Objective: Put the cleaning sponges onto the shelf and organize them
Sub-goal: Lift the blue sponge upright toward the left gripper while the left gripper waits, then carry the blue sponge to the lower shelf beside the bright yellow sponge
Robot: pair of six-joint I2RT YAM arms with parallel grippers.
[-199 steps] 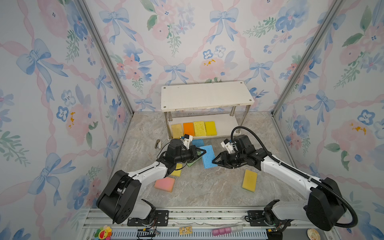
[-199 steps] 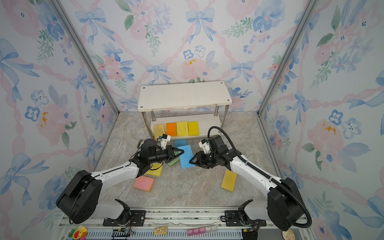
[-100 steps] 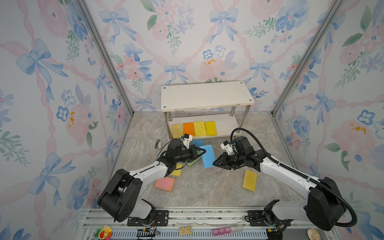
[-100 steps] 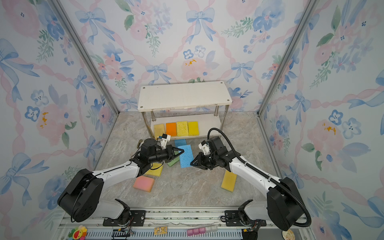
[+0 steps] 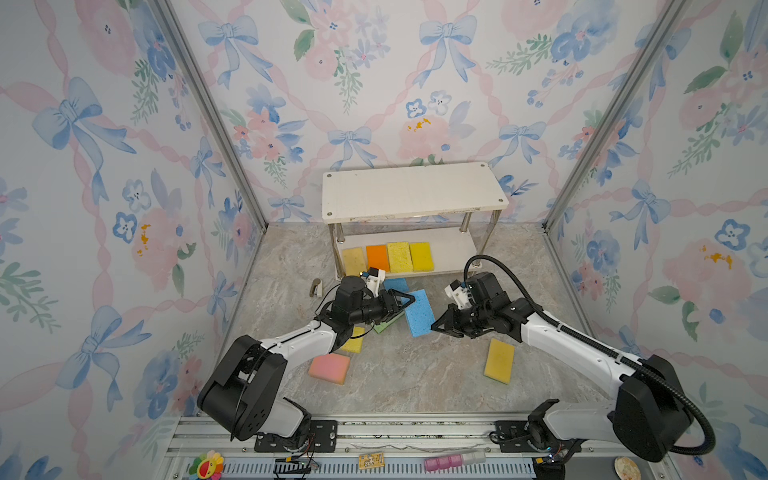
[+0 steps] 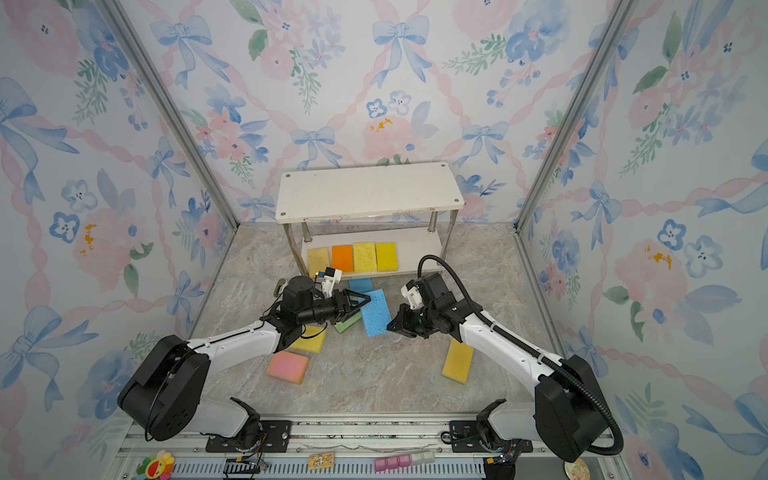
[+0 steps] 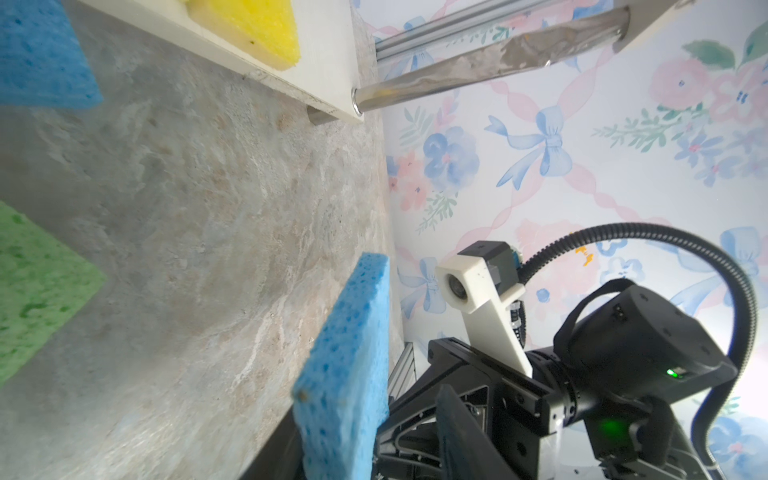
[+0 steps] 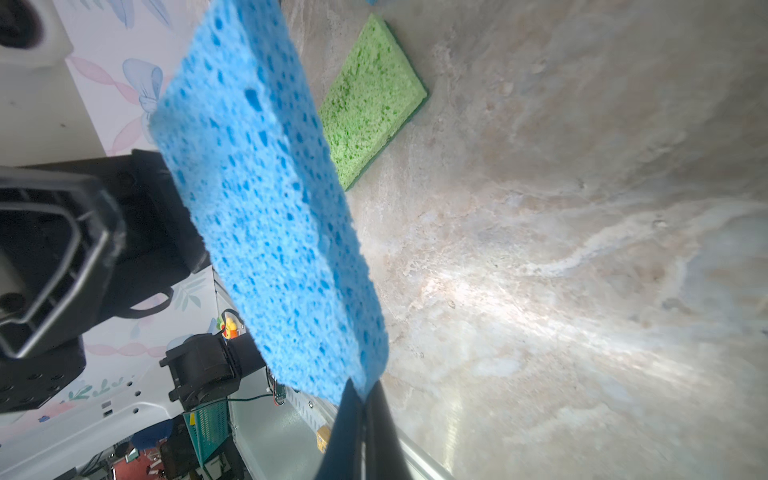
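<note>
On the shelf (image 5: 415, 191), the lower board (image 5: 453, 254) is open right of four sponges (image 5: 399, 257), between front posts (image 5: 493, 230). Left pincer (image 5: 409, 300), right pincer (image 5: 434, 325) and blue sponge (image 5: 417, 313) crowd the tabletop (image 5: 415, 374) before it.

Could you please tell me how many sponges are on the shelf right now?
4, in a row on the lower board: tan sponge, orange sponge, pale yellow sponge, bright yellow sponge. The lower board shows to its back edge, and no more are there.
</note>
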